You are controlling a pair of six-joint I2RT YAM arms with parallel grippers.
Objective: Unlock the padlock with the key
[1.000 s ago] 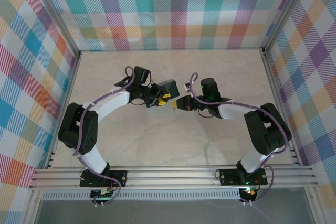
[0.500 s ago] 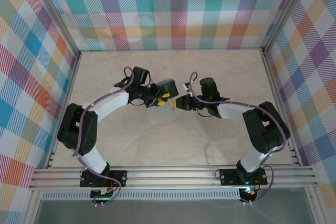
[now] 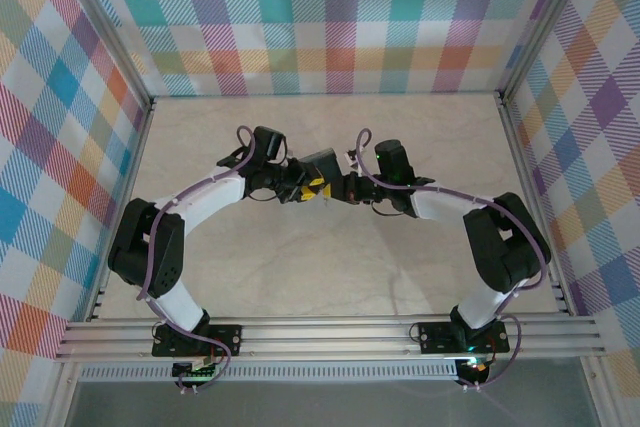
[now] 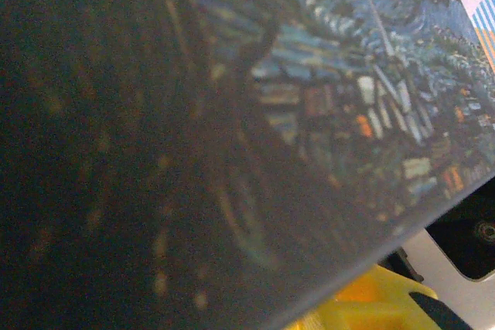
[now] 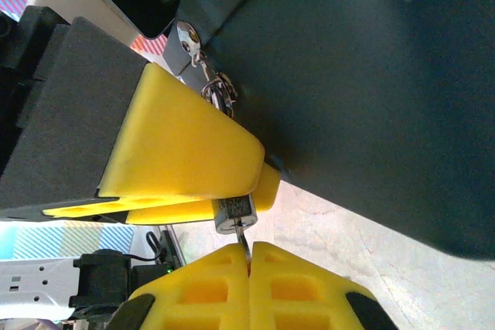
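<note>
Since a second before, the right gripper (image 3: 335, 191) had slid left and farther, meeting the left gripper (image 3: 310, 187), which clamped the tin's padlock over mid-table (image 3: 300, 277).

From the left wrist, the tin's painted face lay close to the lens, with one yellow finger (image 4: 363, 307) at its near edge.

From the right wrist, the right gripper's fingers pressed together on the key (image 5: 244, 242). Its tip met the underside of the padlock (image 5: 233, 212), which hung by the tin's dark side.

Pale, marble-veined table (image 3: 300, 272) — aluminium rails (image 3: 330, 331) along its near edge.
</note>
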